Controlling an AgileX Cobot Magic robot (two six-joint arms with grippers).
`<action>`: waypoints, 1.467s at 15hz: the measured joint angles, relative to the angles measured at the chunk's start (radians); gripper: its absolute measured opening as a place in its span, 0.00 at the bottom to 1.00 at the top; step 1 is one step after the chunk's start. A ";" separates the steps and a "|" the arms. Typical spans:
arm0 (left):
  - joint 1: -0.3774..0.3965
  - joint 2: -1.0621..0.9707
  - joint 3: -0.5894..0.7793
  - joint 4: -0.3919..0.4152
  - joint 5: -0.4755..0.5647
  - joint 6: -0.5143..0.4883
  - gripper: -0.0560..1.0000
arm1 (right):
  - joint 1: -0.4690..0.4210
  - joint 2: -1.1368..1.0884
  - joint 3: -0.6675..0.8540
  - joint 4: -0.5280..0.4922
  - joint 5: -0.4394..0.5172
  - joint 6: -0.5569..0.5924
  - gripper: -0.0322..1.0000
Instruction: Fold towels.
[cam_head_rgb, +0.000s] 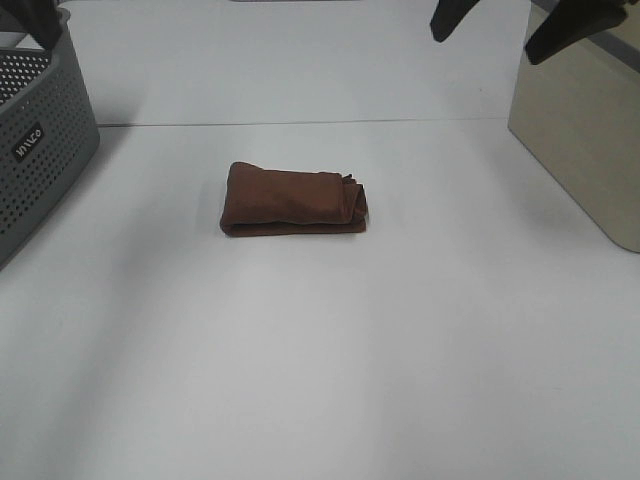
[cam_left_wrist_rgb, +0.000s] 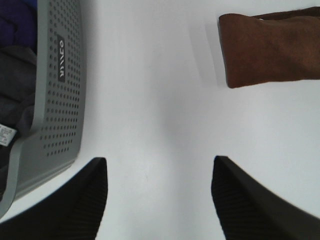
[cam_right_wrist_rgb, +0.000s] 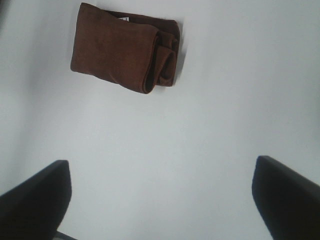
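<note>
The dark reddish-brown towel (cam_head_rgb: 295, 200) lies folded into a small thick rectangle in the middle of the white table (cam_head_rgb: 320, 350). It also shows in the left wrist view (cam_left_wrist_rgb: 272, 50) and in the right wrist view (cam_right_wrist_rgb: 122, 52), where a small white tag (cam_right_wrist_rgb: 124, 18) peeks out at one edge. My right gripper (cam_head_rgb: 510, 22) is open and empty, raised at the back right, well away from the towel; it also shows in its wrist view (cam_right_wrist_rgb: 162, 200). My left gripper (cam_left_wrist_rgb: 160, 200) is open and empty, above the table between the basket and the towel.
A grey perforated basket (cam_head_rgb: 40, 150) stands at the left edge, with dark cloth inside (cam_left_wrist_rgb: 15, 75). A beige box (cam_head_rgb: 585, 130) stands at the right edge.
</note>
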 joint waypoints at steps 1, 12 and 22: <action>0.000 -0.078 0.065 0.000 0.000 0.001 0.61 | 0.000 -0.065 0.052 -0.019 0.001 0.000 0.92; 0.000 -1.003 0.768 0.000 0.007 0.028 0.61 | 0.000 -0.960 0.745 -0.181 0.007 0.000 0.92; 0.000 -1.627 1.119 -0.039 -0.059 0.208 0.61 | 0.000 -1.624 1.199 -0.267 -0.130 0.024 0.92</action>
